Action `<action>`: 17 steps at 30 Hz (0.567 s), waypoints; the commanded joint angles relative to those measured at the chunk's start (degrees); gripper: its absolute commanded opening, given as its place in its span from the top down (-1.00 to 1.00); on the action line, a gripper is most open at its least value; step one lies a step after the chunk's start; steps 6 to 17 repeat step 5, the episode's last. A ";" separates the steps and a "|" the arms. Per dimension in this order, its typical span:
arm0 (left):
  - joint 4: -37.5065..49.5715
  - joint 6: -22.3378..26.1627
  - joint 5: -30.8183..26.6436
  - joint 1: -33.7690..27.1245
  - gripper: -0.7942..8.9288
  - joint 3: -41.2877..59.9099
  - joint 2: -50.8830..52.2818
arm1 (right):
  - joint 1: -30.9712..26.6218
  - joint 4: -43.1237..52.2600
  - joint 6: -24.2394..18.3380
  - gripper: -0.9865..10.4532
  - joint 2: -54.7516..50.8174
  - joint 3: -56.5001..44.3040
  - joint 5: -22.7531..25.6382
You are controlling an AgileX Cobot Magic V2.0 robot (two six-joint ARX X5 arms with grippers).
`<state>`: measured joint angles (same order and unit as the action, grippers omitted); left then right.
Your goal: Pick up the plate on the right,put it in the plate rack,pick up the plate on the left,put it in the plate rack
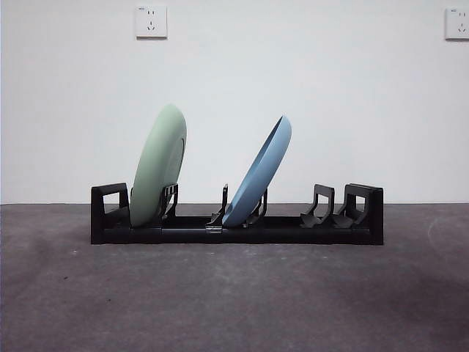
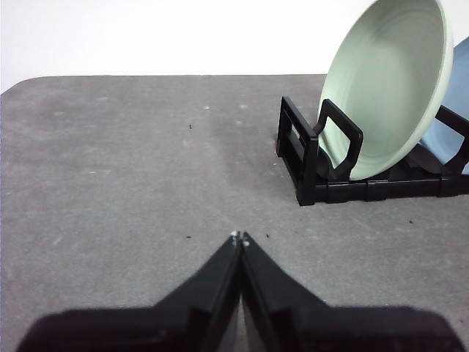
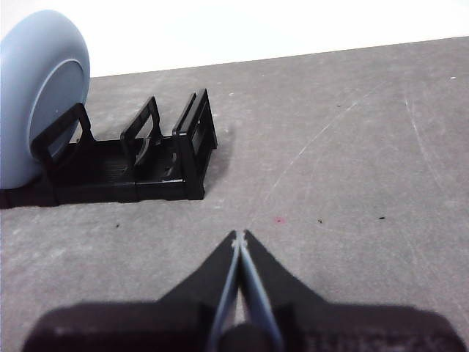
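The surface (image 1: 234,301) is a dark grey, matte mat with faint pale scuffs and a few small specks, and it runs back to a plain white wall (image 1: 234,88). Two white wall sockets sit high on that wall, one (image 1: 151,21) above the plate rack's green-plate end and one (image 1: 457,23) beyond its opposite end.

The plate rack (image 1: 236,229) is long, low and black, with blocky ends and a row of upright slotted dividers, and it stands lengthwise across the middle of the surface. The green plate (image 1: 159,165) stands on edge in the rack just inside one blocky end, pale and glossy, leaning slightly toward the rack's middle. The blue plate (image 1: 259,171) sits in a slot near the rack's middle, tilted more steeply toward the rack's far end, its rim resting against a divider. The dividers between the blue plate and that far end hold nothing.

The left hand (image 2: 239,236) hangs above the bare surface, well apart from the rack's green-plate end, with its two black jaws pressed together at the tips and nothing between them. The right hand (image 3: 239,235) hangs above the surface off the rack's other end, likewise well apart from it, its jaws closed tip to tip and holding nothing.
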<state>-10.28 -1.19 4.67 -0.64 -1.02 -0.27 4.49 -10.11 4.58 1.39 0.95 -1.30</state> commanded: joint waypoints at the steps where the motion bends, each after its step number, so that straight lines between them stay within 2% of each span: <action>1: 0.11 -0.55 -0.04 -0.20 0.84 0.81 0.09 | 0.07 -0.66 0.48 0.83 0.07 -0.37 0.15; 17: 0.11 -0.55 -0.04 -0.17 0.84 0.81 0.09 | 0.07 -0.63 0.48 0.83 0.07 -0.37 0.15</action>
